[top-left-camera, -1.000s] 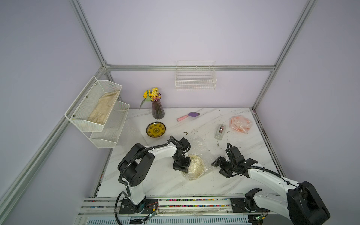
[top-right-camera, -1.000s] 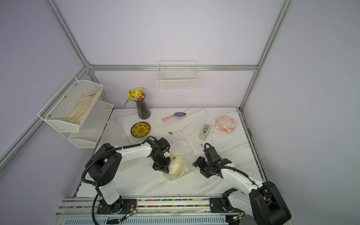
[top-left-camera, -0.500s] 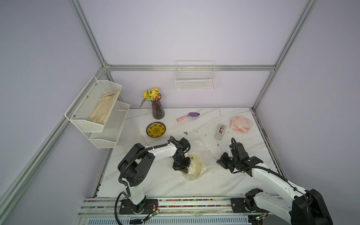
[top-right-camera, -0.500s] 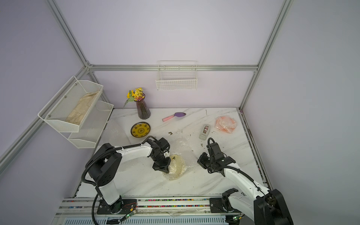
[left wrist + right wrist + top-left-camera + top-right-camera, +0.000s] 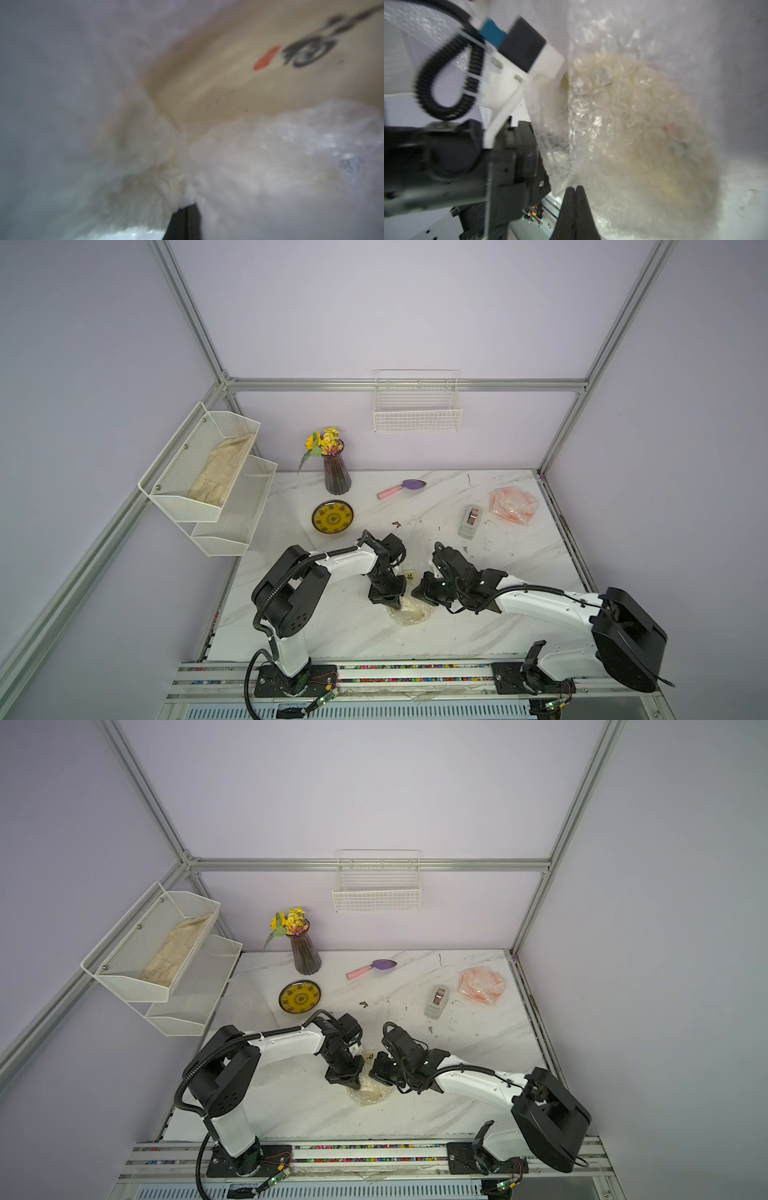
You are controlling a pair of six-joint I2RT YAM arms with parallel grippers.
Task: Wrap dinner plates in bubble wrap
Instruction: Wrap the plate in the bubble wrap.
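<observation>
A cream plate (image 5: pixel 239 83) with dark flower marks lies near the table's front, mostly covered by crinkly bubble wrap (image 5: pixel 409 610) (image 5: pixel 368 1094) (image 5: pixel 633 128). My left gripper (image 5: pixel 388 600) (image 5: pixel 348 1080) (image 5: pixel 187 206) stands at the bundle's left edge, shut on bunched bubble wrap (image 5: pixel 270 155). My right gripper (image 5: pixel 420 593) (image 5: pixel 376 1071) (image 5: pixel 574 188) is above the bundle's middle, shut on a fold of the wrap. The yellow patterned plate (image 5: pixel 333 516) (image 5: pixel 299 996) lies bare at the back left. An orange plate in bubble wrap (image 5: pixel 512 505) (image 5: pixel 481 985) sits at the back right.
A vase of flowers (image 5: pixel 336 477), a pink-handled purple scoop (image 5: pixel 401 488) and a grey tape dispenser (image 5: pixel 470 521) stand behind the arms. A flat bubble wrap sheet (image 5: pixel 282 522) lies at the left. A wire shelf (image 5: pixel 224 526) with beige cloth overhangs the left edge.
My right gripper has shut and moved left to the bundle, drawing wrap over the cream plate. The left gripper has stayed shut at the bundle's left edge.
</observation>
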